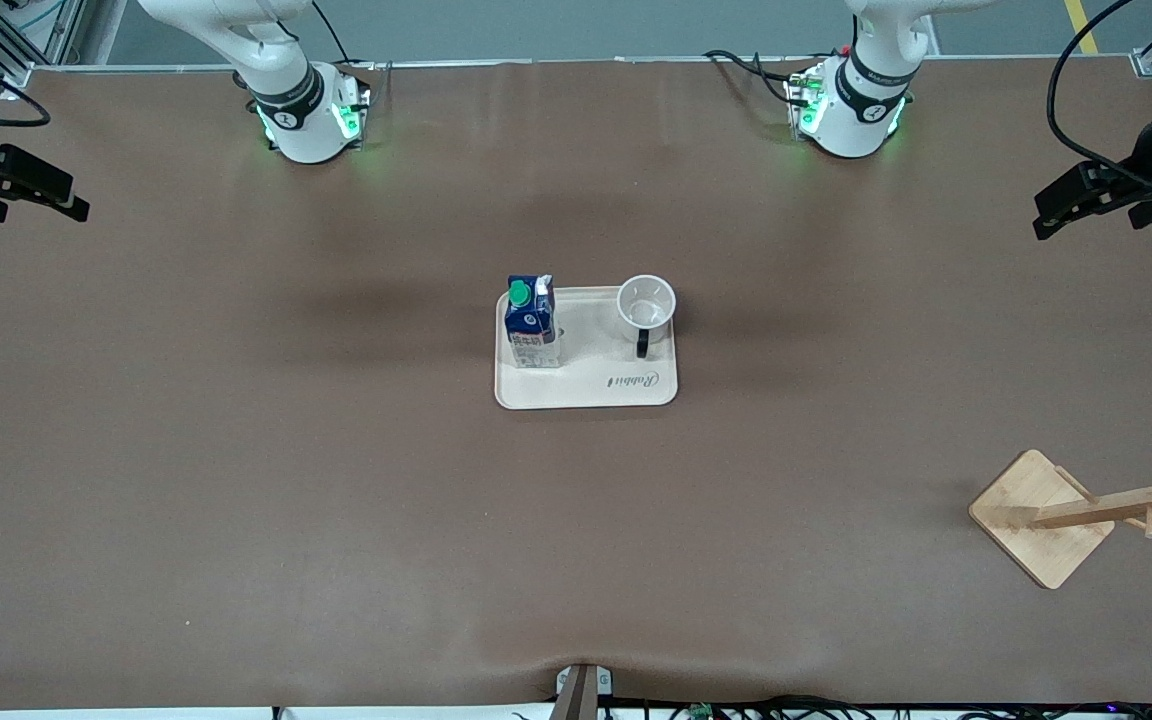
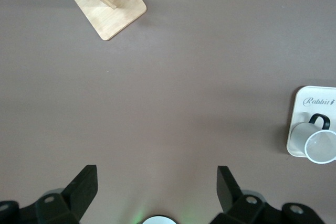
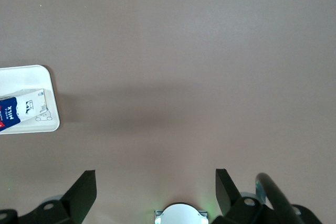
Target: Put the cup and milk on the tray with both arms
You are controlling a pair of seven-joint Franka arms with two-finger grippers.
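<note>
A cream tray (image 1: 586,385) lies mid-tabletop (image 1: 236,480). On it the milk (image 1: 531,322) stands upright at the right arm's end, and the cup (image 1: 647,305) sits at the left arm's end, handle toward the camera. A wooden rack (image 1: 1076,515) rests near the camera at the left arm's end, standing upright. The left claw (image 2: 156,184) and right claw (image 3: 155,187) both wait spread and empty, raised at the tabletop's two ends.

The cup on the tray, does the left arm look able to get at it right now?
Probably yes. The cup stands upright on the tray at the corner toward the left arm's end, apart from the milk. The left claw is open, and only bare table lies between them.
</note>
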